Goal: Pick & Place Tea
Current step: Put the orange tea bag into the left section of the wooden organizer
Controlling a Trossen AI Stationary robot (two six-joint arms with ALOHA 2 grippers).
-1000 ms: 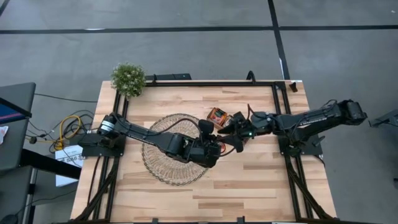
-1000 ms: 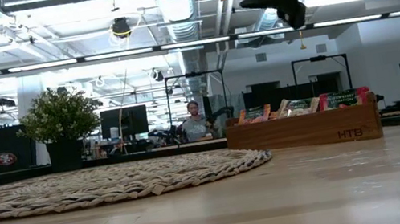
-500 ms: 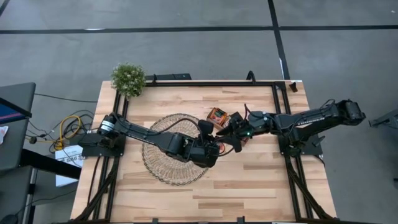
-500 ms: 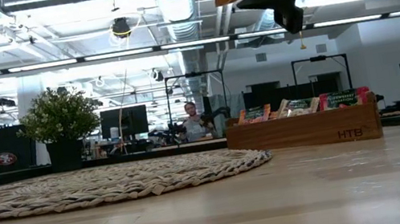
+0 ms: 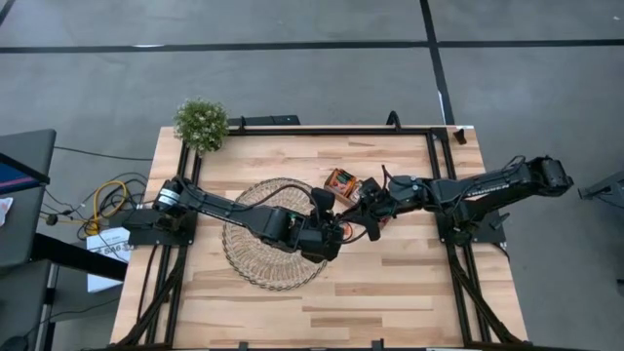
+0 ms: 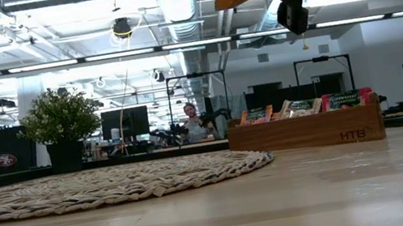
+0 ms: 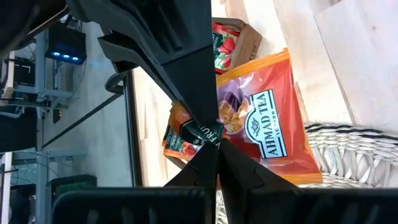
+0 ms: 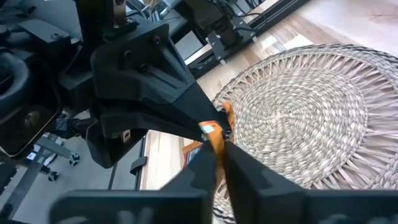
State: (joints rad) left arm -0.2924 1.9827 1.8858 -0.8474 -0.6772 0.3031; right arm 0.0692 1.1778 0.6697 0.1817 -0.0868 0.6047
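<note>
Both grippers — left gripper (image 7: 214, 149) and right gripper (image 8: 217, 140) — pinch one red-orange sachet (image 7: 267, 124) in mid-air. If you pull before the right lets go, it may tear or slip.

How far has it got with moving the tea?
Done: one red-orange sachet is out of the wooden tray. In hand: both grippers, left and right, pinch it in the air, like a handover. Left: the wicker mat shows no tea yet, and more sachets wait in the tray.
</note>
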